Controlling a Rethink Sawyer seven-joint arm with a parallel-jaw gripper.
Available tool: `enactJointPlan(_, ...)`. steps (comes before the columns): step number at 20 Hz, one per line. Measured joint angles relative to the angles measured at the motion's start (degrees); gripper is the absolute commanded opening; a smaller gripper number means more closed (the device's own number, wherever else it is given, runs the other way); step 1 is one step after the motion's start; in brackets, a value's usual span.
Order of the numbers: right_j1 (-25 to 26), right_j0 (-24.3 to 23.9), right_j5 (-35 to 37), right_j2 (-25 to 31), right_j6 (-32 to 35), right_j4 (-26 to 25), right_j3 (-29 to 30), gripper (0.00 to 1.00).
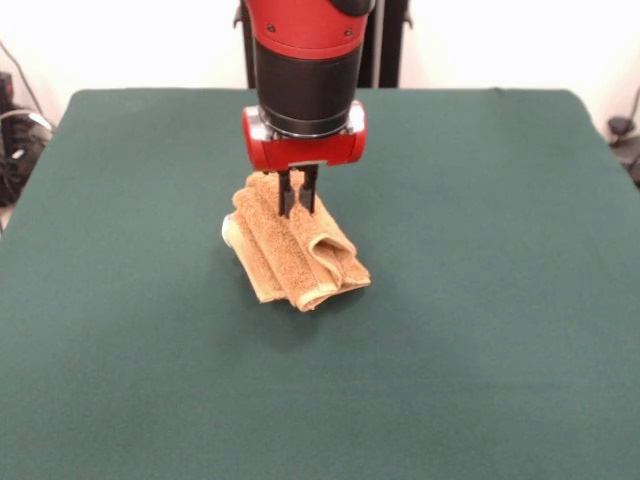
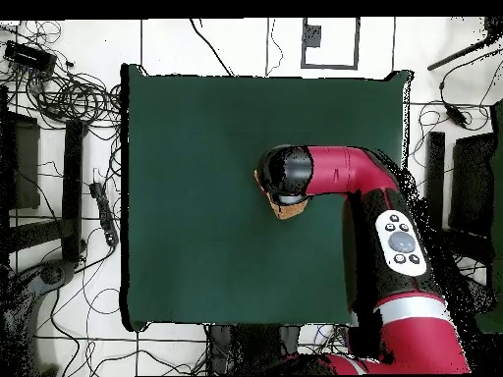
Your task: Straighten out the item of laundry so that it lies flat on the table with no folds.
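Note:
The orange-tan towel is bunched into several thick folds near the middle of the dark green table. A bit of white label shows at its left edge. My gripper comes straight down onto the towel's far upper fold, with the two black fingers close together and pinching the cloth. In the overhead view the arm's wrist covers the gripper and most of the towel; only a tan edge shows past it on the table.
The arm reaches in over the table's right side in the overhead view. Cables and equipment lie on the floor beyond the table's edges. Green cloth surrounds the towel on all sides.

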Motion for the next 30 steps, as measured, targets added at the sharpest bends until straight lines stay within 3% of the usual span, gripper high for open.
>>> enactJointPlan(30,0.00,0.94,0.00,0.00,0.00,-0.83,-0.01,0.00)
